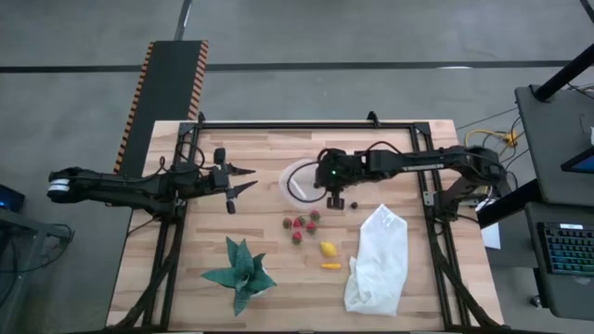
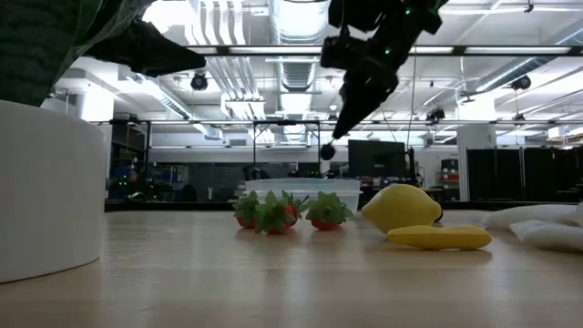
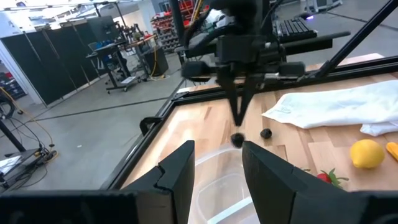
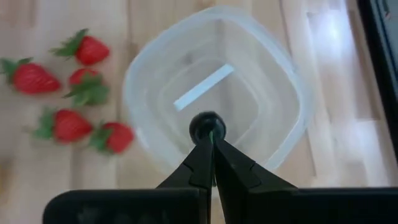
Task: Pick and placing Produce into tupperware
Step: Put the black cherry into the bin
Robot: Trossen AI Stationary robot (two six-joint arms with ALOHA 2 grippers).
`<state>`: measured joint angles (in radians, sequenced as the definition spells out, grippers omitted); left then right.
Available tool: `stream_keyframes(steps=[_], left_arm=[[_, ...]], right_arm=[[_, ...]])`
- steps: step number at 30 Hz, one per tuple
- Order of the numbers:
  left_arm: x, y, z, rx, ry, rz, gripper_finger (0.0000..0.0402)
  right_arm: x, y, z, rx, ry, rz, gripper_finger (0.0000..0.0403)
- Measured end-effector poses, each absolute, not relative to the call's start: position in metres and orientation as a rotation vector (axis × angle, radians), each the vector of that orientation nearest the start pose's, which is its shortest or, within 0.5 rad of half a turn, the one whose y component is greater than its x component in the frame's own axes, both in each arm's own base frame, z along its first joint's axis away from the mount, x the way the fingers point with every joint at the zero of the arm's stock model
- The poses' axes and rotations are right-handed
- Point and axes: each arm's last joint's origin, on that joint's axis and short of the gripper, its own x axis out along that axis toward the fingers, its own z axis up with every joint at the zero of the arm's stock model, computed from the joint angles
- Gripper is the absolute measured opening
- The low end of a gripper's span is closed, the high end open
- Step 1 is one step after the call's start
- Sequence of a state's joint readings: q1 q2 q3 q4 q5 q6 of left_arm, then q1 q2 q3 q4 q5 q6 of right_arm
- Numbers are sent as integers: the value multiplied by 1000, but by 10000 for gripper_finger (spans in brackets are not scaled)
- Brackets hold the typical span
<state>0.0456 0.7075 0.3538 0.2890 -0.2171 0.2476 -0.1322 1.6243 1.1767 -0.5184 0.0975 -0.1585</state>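
The clear tupperware (image 1: 299, 182) stands on the table's far middle, with a white mark on its floor (image 4: 202, 87). My right gripper (image 4: 211, 142) is shut on one dark brown ball (image 4: 207, 126) above the tub. The second dark ball (image 1: 354, 200) lies on the table just right of the tub. Several red strawberries (image 1: 302, 225), the yellow lemon (image 1: 328, 249) and the orange piece (image 1: 330, 265) lie nearer the near edge. My left gripper (image 1: 238, 183) hovers open left of the tub. My right gripper pinches the dark ball (image 2: 327, 152) between its two fingertips (image 4: 200, 149), only at their free ends. The fingers come from above, pointing down. The ball is lifted clear and hangs over the tub's inside (image 4: 242, 118).
A green spiky plant shape (image 1: 239, 274) lies near the near-left edge. A white cloth bag (image 1: 379, 260) lies on the right side. A black frame rail (image 1: 306, 123) runs along the far edge. Bare wood (image 1: 251, 218) shows between the left gripper and the strawberries.
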Motion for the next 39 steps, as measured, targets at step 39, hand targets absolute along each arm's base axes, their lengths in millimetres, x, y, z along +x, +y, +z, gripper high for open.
stream_keyframes(steps=[39], left_arm=[[165,14,240,248,96,253,121]], right_arm=[[384,-130,181,-129,1066,-153,9]])
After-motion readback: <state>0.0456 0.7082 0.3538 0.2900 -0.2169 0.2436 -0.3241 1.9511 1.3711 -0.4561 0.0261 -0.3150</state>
